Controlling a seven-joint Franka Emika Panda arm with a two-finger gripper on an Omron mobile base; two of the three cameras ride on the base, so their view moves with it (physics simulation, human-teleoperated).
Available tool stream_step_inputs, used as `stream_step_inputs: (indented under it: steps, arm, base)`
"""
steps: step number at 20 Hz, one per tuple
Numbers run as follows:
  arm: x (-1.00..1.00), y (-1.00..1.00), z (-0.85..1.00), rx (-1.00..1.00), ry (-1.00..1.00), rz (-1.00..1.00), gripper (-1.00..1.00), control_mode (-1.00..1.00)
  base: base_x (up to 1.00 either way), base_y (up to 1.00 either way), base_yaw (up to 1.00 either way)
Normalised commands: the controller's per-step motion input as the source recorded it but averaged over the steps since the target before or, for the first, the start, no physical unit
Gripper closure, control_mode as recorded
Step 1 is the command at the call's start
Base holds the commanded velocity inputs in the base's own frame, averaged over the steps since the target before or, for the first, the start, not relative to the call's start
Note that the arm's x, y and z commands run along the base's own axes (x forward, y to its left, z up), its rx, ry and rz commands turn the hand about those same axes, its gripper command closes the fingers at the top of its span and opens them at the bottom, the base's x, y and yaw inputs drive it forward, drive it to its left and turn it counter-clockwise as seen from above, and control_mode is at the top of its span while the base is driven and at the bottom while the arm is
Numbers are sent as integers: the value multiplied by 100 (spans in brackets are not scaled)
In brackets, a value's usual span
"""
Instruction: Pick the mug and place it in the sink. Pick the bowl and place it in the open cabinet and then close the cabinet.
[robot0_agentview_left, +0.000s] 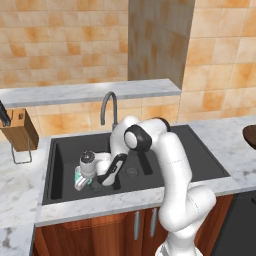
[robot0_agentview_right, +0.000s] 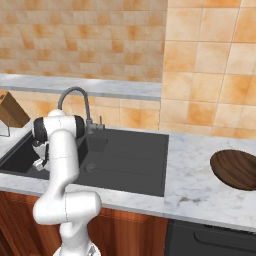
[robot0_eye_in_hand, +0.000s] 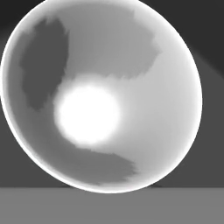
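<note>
The teal mug (robot0_agentview_left: 78, 176) hangs low in the left basin of the dark grey sink (robot0_agentview_left: 200, 155), tilted on its side. My gripper (robot0_agentview_left: 87, 182) is shut on the mug's rim, with the arm bent down into the basin. In the hand view I look straight into the mug's white inside (robot0_eye_in_hand: 100, 96) from very close, and my fingertips are hidden. The dark brown wooden bowl (robot0_agentview_right: 235, 169) rests on the marble counter far to the right of the sink (robot0_agentview_right: 135, 160), and its edge shows at the right border (robot0_agentview_left: 250, 136). The open cabinet is out of view.
A grey gooseneck tap (robot0_agentview_left: 109, 106) rises behind the sink's middle. A wooden knife block (robot0_agentview_left: 19, 129) stands on the counter to the left. A marble ledge (robot0_agentview_left: 90, 92) runs along the tiled wall above the tap.
</note>
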Motion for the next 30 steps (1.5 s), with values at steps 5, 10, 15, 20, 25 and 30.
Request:
stream_step_inputs:
  steps: [5,10,15,20,25,30]
  arm:
    - [9,12,-15,1,2,-4,-100,-100]
    - [-1,0,9,2,2,-1,-100,-100]
    - [-1,0,32,0,1,-1,-100,-100]
    - [-17,0,44,0,0,-2,-100,-100]
    - [-29,0,56,0,0,-13,-100,-100]
    - [-39,0,85,0,1,-18,-100,-100]
  base:
    - [0,0,0]
    - [0,0,0]
    - [0,0,0]
    - [0,0,0]
    - [0,0,0]
    - [0,0,0]
